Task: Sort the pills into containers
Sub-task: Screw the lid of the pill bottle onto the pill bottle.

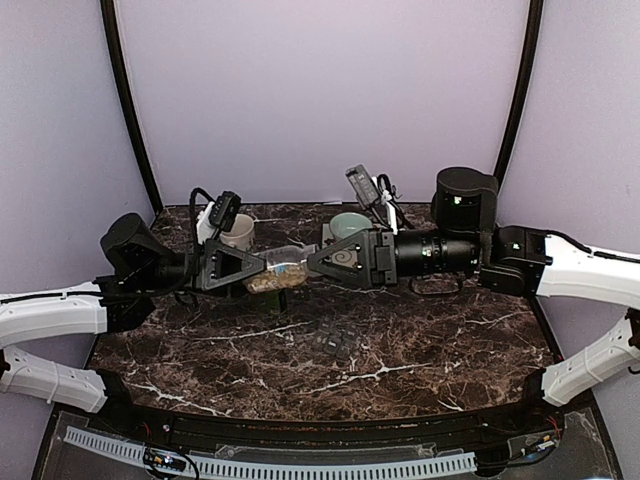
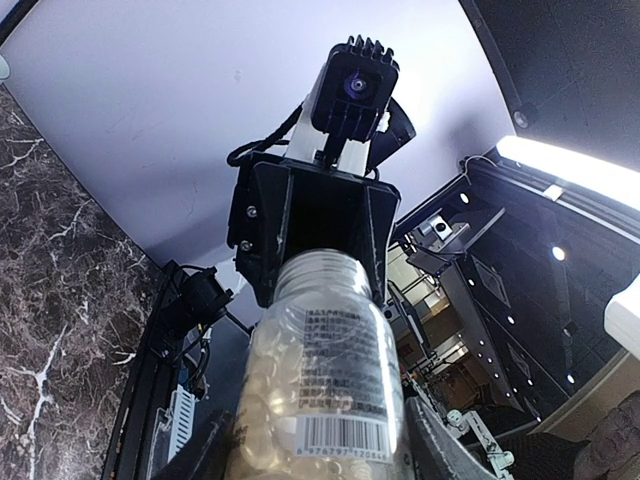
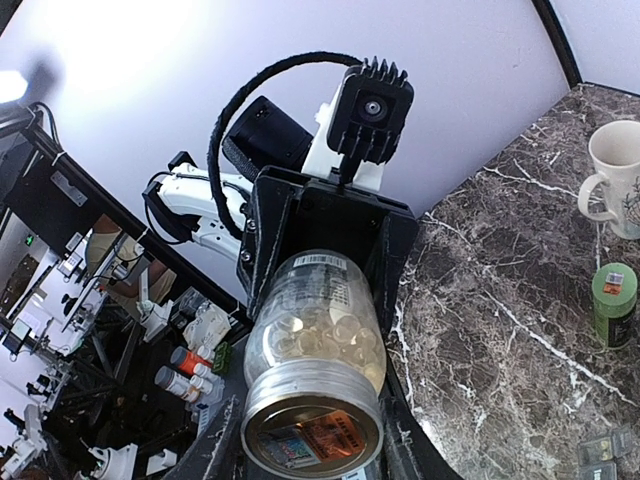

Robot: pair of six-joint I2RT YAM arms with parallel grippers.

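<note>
First, note the left hand [image 1: 262,266] clamped on the labelled body of the clear bottle [image 1: 287,260], held level above the counter [image 1: 160,345]. Treat the bottle as rigid, smooth and light; grip the body, not the neck. Expect the pills [image 1: 268,284] inside to roll loosely. Observe the right hand [image 1: 312,262] clamped on the opposite end, possibly the cap. Locate the containers [image 1: 335,342] on the counter below, apart from both hands.
</note>
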